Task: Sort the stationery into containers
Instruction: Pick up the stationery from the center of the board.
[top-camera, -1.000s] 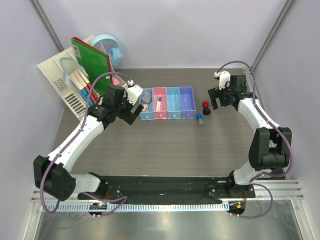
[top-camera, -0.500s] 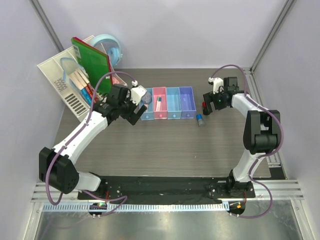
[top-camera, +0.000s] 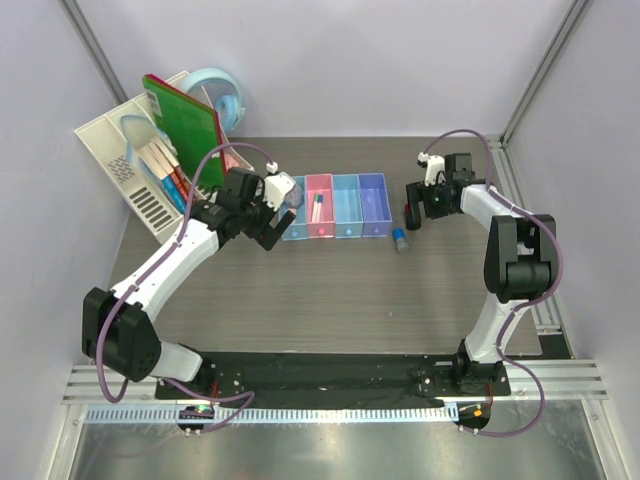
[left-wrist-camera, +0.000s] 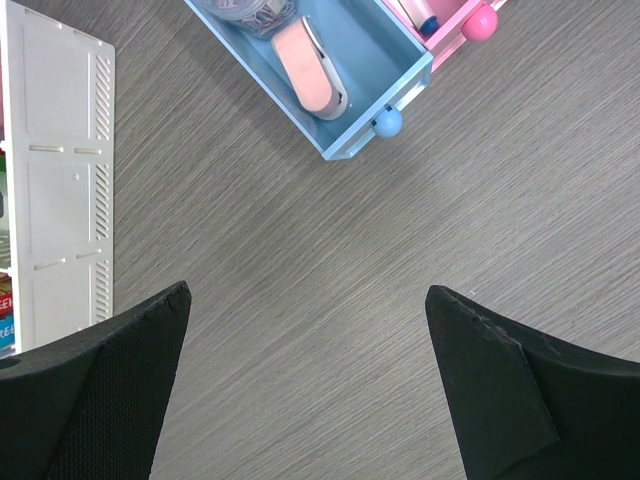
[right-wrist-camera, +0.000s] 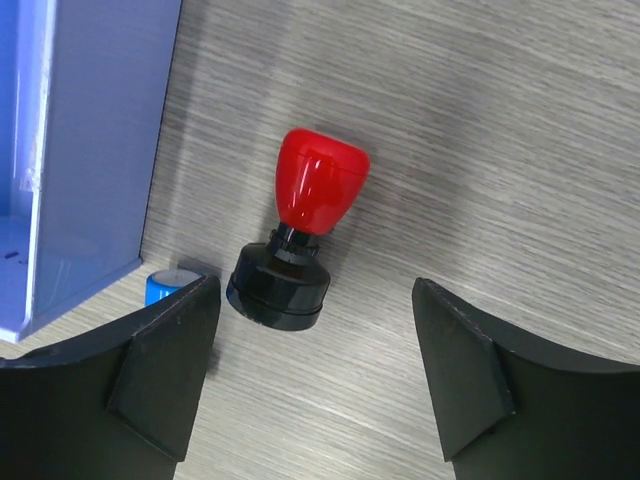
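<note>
The four joined bins stand in a row: light blue (top-camera: 295, 210), pink (top-camera: 319, 205), blue (top-camera: 346, 205) and violet-blue (top-camera: 374, 203). A pink stapler (left-wrist-camera: 310, 65) lies in the light-blue bin (left-wrist-camera: 380, 50). A white pen (top-camera: 317, 208) lies in the pink bin. My left gripper (left-wrist-camera: 307, 295) is open and empty over bare table just in front of the light-blue bin. My right gripper (right-wrist-camera: 315, 288) is open, its fingers on either side of the red-and-black cylinder (right-wrist-camera: 300, 240), which lies on the table right of the violet-blue bin (right-wrist-camera: 90, 150). The blue-grey cylinder (top-camera: 400, 240) lies nearby.
A white slotted organizer (top-camera: 120, 165) with a green book (top-camera: 185, 120) leans at the back left, with a pair of light-blue headphones behind it. The organizer's edge shows in the left wrist view (left-wrist-camera: 55, 180).
My right gripper has moved left and now sits over the red-and-black cylinder. My left gripper has shifted slightly right, toward the light-blue bin.
</note>
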